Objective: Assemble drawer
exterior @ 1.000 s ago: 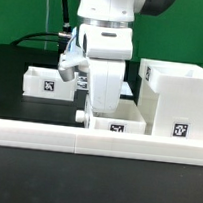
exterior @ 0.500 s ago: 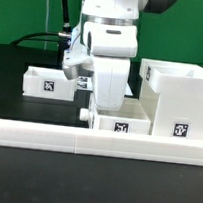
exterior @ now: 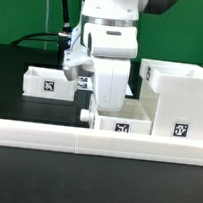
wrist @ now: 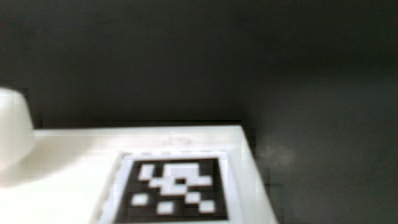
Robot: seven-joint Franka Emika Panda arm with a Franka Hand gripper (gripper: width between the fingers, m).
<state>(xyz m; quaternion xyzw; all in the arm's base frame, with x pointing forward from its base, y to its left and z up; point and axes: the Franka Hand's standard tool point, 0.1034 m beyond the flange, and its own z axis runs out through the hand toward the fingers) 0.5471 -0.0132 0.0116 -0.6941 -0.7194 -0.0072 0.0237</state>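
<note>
The tool (exterior: 103,98) hangs low at the near tray (exterior: 119,122), at its end on the exterior view's left. Its tips are hidden, so I cannot tell whether they are apart or together, and the wrist view gives only a blurred white face with a tag (wrist: 175,187). That tray sits on the table (exterior: 10,66) just behind the rail (exterior: 46,135), with the housing (exterior: 176,97) beside it on the exterior view's right and the second tray (exterior: 46,81) further back on the left.
</note>
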